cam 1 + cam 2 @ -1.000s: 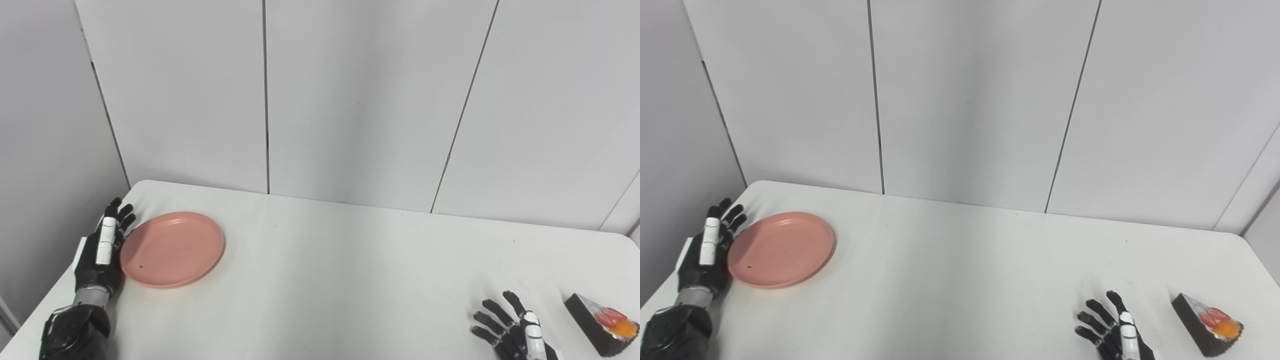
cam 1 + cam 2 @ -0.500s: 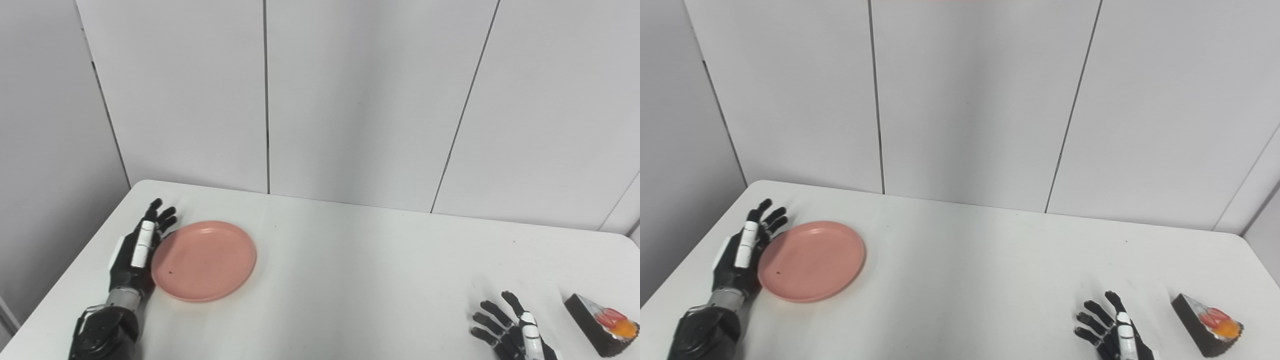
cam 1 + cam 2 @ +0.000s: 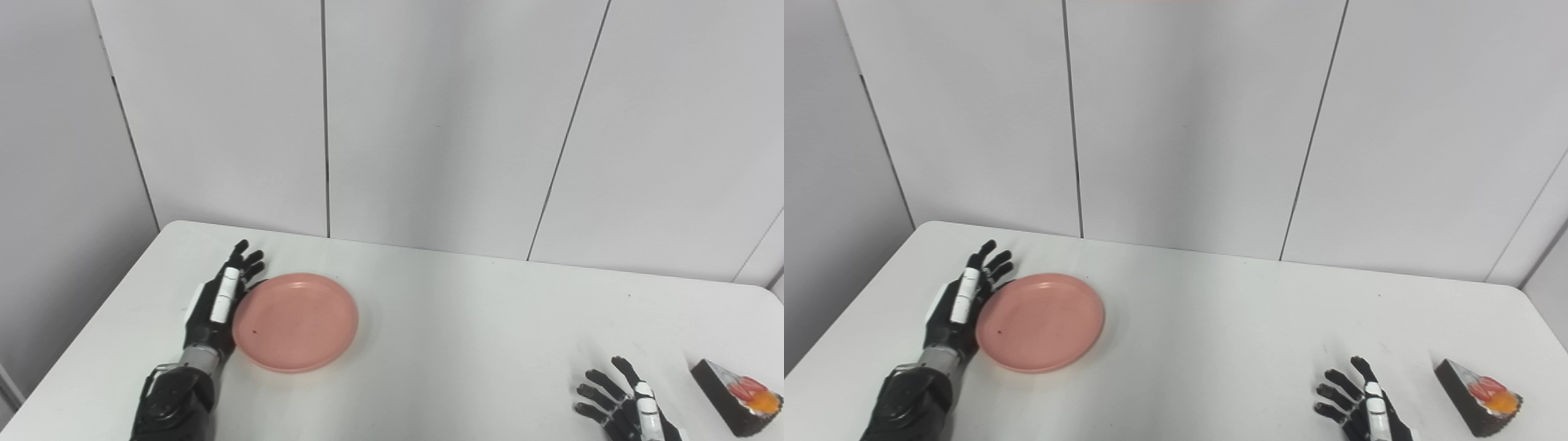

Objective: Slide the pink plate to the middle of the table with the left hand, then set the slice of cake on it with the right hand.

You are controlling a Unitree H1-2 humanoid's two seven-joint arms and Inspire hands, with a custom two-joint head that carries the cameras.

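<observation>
At the near right edge of the table (image 3: 465, 318), the right hand (image 3: 628, 410) lies low with its fingers spread apart and nothing in them; the slice of cake (image 3: 735, 395), dark with a red and orange topping, sits just beside it toward the right corner, apart from the hand and untouched. So the second half of the task has not begun. Farther back on the left, the left hand (image 3: 217, 306) stands edge-on with its fingers straight and only slightly apart, its palm side against the left rim of the pink plate (image 3: 296, 321), pushing rather than gripping. The plate lies flat, left of the table's middle, with a broad stretch of bare white surface between it and the centre. By my reading the slide is partway through: the plate needs more travel rightward before the cake can be lifted and set on it.
</observation>
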